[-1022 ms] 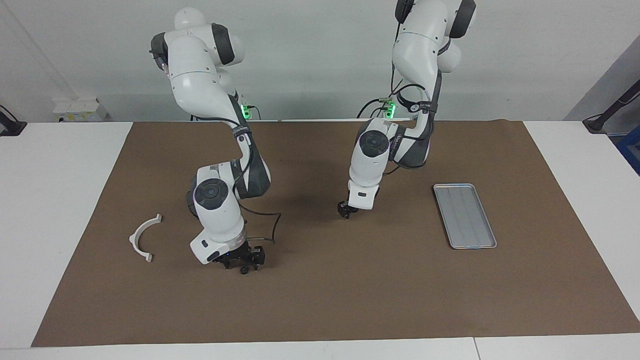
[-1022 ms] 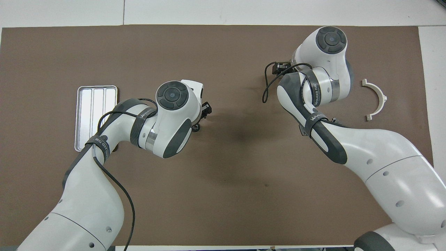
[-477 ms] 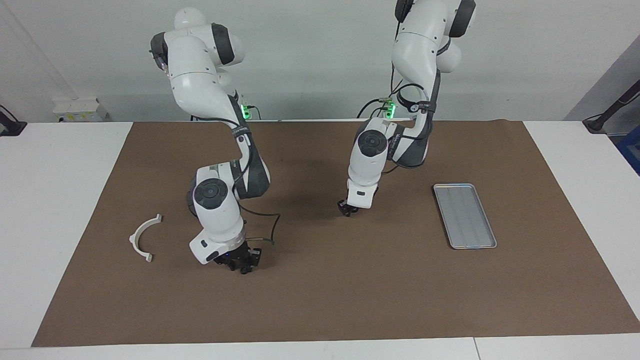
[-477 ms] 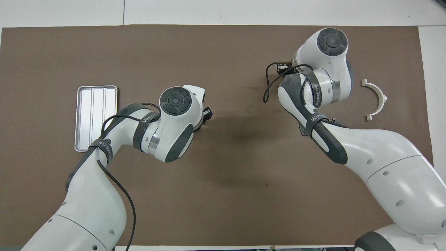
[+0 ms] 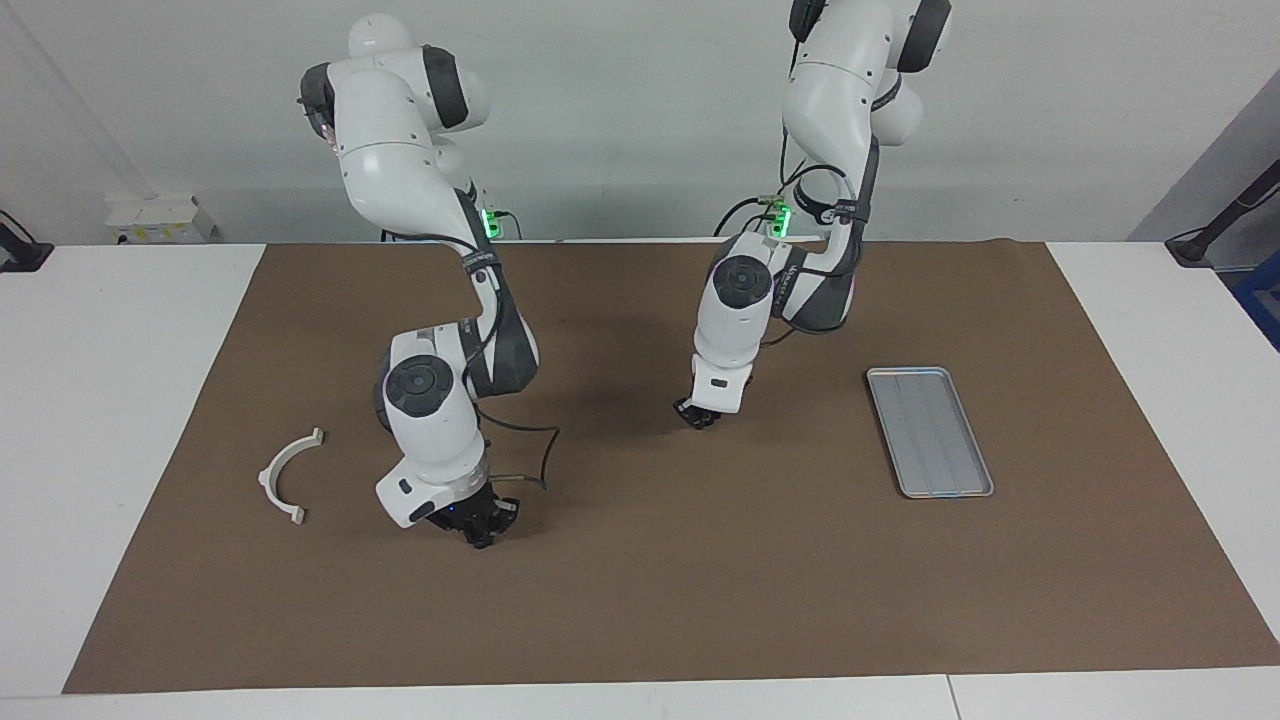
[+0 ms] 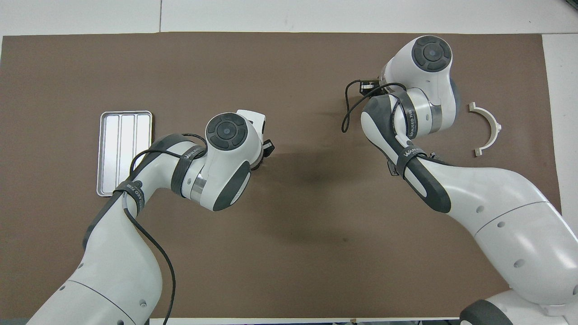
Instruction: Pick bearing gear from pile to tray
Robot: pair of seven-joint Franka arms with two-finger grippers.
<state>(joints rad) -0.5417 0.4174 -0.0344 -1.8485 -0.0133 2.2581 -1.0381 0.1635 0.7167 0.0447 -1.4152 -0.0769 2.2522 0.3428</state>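
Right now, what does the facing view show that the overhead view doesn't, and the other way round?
Only the facing view shows the right hand low over the brown mat, beside the white half-ring bracket, and the left hand low over the mat's middle. Only the overhead view shows the tray partly covered by the left arm; in it the arms cover most of both hands. Both show the bracket, mat and tray.
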